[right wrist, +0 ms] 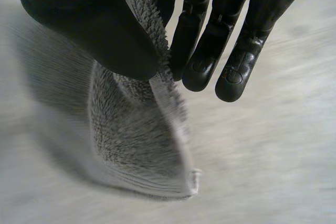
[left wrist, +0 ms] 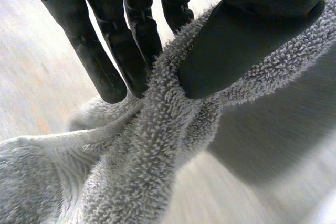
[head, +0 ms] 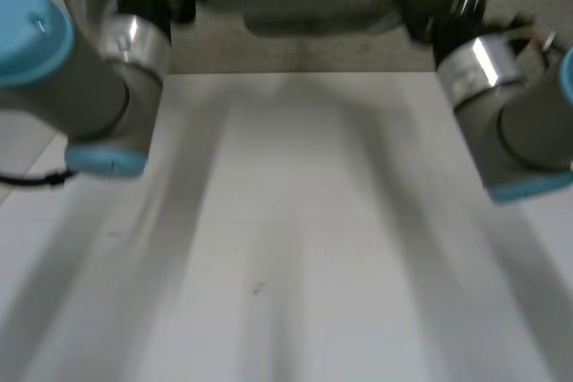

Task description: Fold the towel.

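The white worktop point(head: 295, 221) spreads wide and open between the arms in the head view. The left arm point(head: 81, 87) and right arm point(head: 519, 123) are raised high above it. The grey towel point(left wrist: 147, 171) hangs off the worktop, bunched into a thick twisted fold below the left robot hand point(left wrist: 236, 51), whose thumb clamps it against straight fingers point(left wrist: 131, 51). The right robot hand point(right wrist: 89, 30) pinches a hemmed edge between thumb and fingers point(right wrist: 210, 40). A towel corner point(right wrist: 136, 140) droops well above the surface.
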You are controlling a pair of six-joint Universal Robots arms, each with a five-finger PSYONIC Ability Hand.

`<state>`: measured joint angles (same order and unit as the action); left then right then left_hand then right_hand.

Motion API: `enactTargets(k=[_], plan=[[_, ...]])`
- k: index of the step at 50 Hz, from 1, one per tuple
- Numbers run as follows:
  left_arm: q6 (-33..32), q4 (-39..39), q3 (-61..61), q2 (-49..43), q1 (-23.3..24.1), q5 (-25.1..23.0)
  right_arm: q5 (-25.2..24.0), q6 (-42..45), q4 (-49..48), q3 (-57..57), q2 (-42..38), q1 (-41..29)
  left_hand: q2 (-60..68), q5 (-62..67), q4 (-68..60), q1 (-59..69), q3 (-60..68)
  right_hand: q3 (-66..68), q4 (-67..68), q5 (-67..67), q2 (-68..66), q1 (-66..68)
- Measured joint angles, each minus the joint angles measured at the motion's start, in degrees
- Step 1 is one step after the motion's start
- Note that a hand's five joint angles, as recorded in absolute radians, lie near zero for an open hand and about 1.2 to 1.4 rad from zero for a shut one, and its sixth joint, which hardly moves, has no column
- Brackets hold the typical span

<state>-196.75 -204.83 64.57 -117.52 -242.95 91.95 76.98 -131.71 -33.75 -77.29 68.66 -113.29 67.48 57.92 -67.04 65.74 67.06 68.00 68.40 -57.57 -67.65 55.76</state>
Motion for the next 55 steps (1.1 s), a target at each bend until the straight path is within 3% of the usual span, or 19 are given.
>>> enactTargets(k=[5,11,22,26,35,41,43,46,55], plan=[[-5.19,0.06,14.19,-0.50,-0.81,-0.95,-1.23,0.16,10.46,-7.00,-2.17,-0.07,-3.76,-3.90,3.36,-0.57,-3.37,-0.01,0.00,-0.04,0.00,0.00],[-12.97,0.30,26.09,-5.82,-0.99,-4.23,-0.96,0.37,19.20,-12.49,-6.68,-0.20,-19.51,-20.05,19.05,-18.82,-19.03,-0.01,0.00,-0.06,0.00,0.00],[-17.75,5.53,29.60,-6.07,-0.80,-5.84,-0.34,-0.82,23.99,-17.31,-4.40,0.00,-44.19,-44.07,43.89,-41.48,-43.69,-0.01,0.00,-0.09,0.00,0.00],[-17.37,7.86,29.68,-0.99,-0.78,-5.54,-0.38,-3.53,24.09,-19.10,-1.67,0.24,-52.42,-52.95,52.10,-50.66,-52.04,-0.01,0.00,-0.10,0.00,0.00],[-15.05,8.89,31.78,9.39,-1.59,-5.33,-0.82,-12.06,23.37,-22.71,-0.19,1.72,-54.25,-54.66,53.80,-52.08,-53.75,-0.01,0.00,-0.11,0.00,0.00],[-7.99,10.19,33.89,15.06,-7.37,-6.45,-1.95,-16.92,22.67,-25.01,-0.23,5.09,-50.18,-50.89,49.97,-48.39,-50.02,-0.01,0.00,-0.11,0.00,0.00],[-7.99,10.19,33.89,15.06,-7.37,-6.45,-1.95,-16.92,22.67,-25.01,-0.23,5.09,-50.18,-50.89,49.97,-48.39,-50.02,-0.01,0.00,-0.11,0.00,0.00],[-2.05,13.19,34.04,15.52,-13.88,-10.85,-3.60,-17.78,22.66,-25.25,-0.46,7.49,-46.13,-46.53,45.69,-44.39,-45.70,-0.01,0.00,-0.11,0.00,0.00],[1.51,18.96,30.49,9.27,-21.60,-22.27,-5.28,-17.63,22.64,-25.06,-1.19,8.72,-37.44,-37.89,36.97,-35.37,-37.03,-0.01,0.00,-0.11,0.00,0.00]])
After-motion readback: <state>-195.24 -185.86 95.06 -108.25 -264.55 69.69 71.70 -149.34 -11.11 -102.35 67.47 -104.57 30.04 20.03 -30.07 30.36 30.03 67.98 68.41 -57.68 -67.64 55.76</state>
